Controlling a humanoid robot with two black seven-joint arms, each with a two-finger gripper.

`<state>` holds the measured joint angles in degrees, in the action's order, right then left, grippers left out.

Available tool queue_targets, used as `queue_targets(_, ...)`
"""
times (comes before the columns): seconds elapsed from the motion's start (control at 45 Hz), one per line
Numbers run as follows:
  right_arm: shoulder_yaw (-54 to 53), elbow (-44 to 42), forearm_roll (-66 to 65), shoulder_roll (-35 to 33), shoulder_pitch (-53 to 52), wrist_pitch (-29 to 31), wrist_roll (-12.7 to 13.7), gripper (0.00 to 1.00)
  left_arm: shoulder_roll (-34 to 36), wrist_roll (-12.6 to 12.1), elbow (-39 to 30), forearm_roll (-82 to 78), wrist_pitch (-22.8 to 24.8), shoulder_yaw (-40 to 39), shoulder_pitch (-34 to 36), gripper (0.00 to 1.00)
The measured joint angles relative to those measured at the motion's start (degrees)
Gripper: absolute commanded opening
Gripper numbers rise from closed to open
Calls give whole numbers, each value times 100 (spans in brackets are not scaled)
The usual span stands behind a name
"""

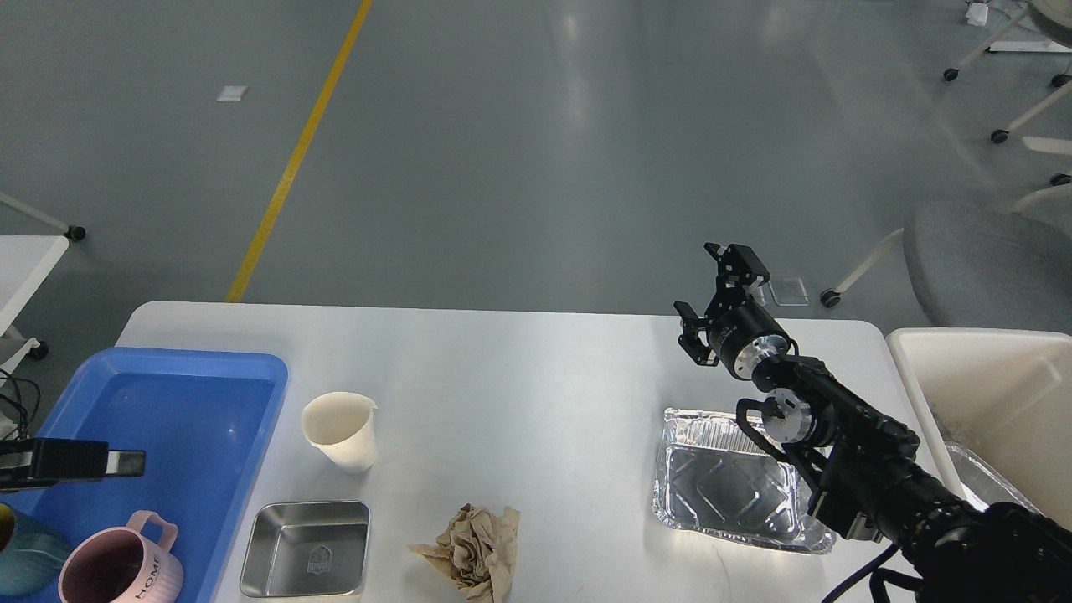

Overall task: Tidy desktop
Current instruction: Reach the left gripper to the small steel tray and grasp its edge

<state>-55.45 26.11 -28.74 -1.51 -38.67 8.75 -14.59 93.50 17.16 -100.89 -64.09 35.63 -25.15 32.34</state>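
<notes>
The white desktop (536, 377) holds a cream paper cup (339, 430), a small steel tray (306, 548), a crumpled brown paper wad (473, 550) and an empty foil tray (727, 481). My right gripper (697, 280) is open and empty. It is raised above the table's far right part, beyond the foil tray. My left gripper (126, 462) reaches in from the left edge, over the blue tray (167, 402), just above the pink mug (117, 565). It is seen side-on, so its fingers cannot be told apart.
The blue tray holds the pink "HOME" mug and a teal mug (25, 561). A cream bin (988, 368) stands at the right end of the table with another foil tray (976, 477) in it. A grey chair (988, 268) stands behind it.
</notes>
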Motion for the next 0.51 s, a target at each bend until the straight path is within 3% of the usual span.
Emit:
queue_targets(0.267, 8, 0, -7, 52, 0, 0, 0, 100, 505, 735, 5, 11, 133, -6, 0, 63)
queue_targets(0.511, 8, -1, -48, 55, 4, 0, 0, 100, 265, 721, 57, 18, 197, 42, -8, 69)
